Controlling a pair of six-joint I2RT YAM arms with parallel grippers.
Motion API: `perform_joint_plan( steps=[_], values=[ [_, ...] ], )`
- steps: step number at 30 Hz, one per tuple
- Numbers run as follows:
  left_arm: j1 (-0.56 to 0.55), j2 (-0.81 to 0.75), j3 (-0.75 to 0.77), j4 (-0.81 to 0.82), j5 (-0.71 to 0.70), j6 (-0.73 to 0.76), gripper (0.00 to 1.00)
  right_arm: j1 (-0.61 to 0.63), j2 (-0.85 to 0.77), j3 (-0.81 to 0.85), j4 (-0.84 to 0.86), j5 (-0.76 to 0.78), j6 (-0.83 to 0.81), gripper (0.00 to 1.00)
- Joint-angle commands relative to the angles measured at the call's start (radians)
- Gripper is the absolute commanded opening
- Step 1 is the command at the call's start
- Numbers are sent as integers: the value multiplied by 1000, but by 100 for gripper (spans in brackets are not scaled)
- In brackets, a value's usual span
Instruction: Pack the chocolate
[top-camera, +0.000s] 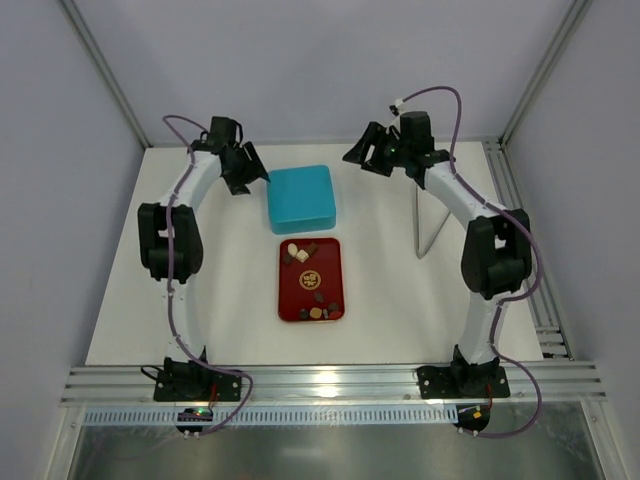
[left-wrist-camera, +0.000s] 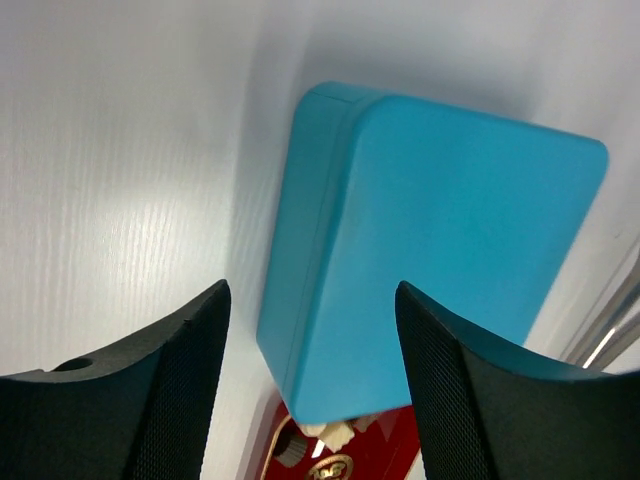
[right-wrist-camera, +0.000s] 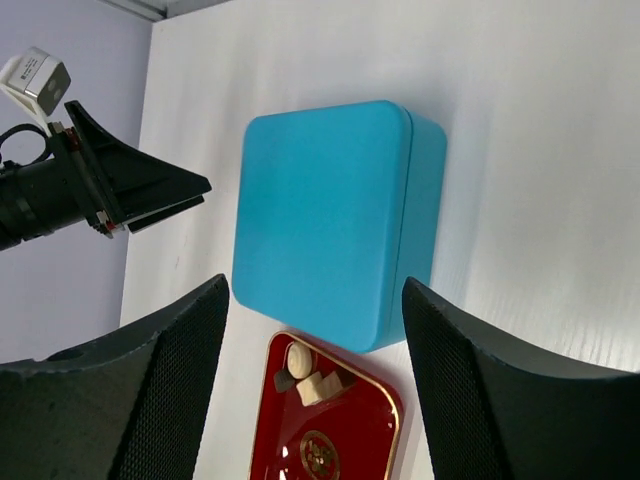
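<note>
Small dark, tan and cream chocolates lie at both ends of a red tray with a gold rim in the table's middle. A closed blue box stands just behind the tray. My left gripper is open and empty, raised left of the box. My right gripper is open and empty, raised right of the box. The left wrist view shows the box between my fingers and the tray's end below. The right wrist view shows the box, tray, cream chocolates and the left gripper.
A pair of metal tongs lies on the table right of the tray. A metal rail runs along the near edge, another rail along the right side. Grey walls close in the back and sides.
</note>
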Motion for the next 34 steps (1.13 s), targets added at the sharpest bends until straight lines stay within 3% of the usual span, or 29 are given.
perform_joint_plan(
  steps=[1, 11, 22, 27, 34],
  values=[
    [-14, -182, -33, -6, 25, 43, 66, 0, -165, -105, 89, 50, 1, 72],
    [-74, -561, -328, 25, 39, 132, 68, 0, -591, -490, 103, 167, -45, 75],
    [-103, -1034, -702, 80, 17, 185, 72, 2, -1114, -766, -90, 356, -132, 82],
    [-105, -1147, -747, 68, 3, 198, 73, 2, -1213, -802, -143, 396, -149, 82],
    [-105, -1158, -747, 57, 25, 198, 73, 2, -1237, -790, -173, 429, -161, 84]
  ],
)
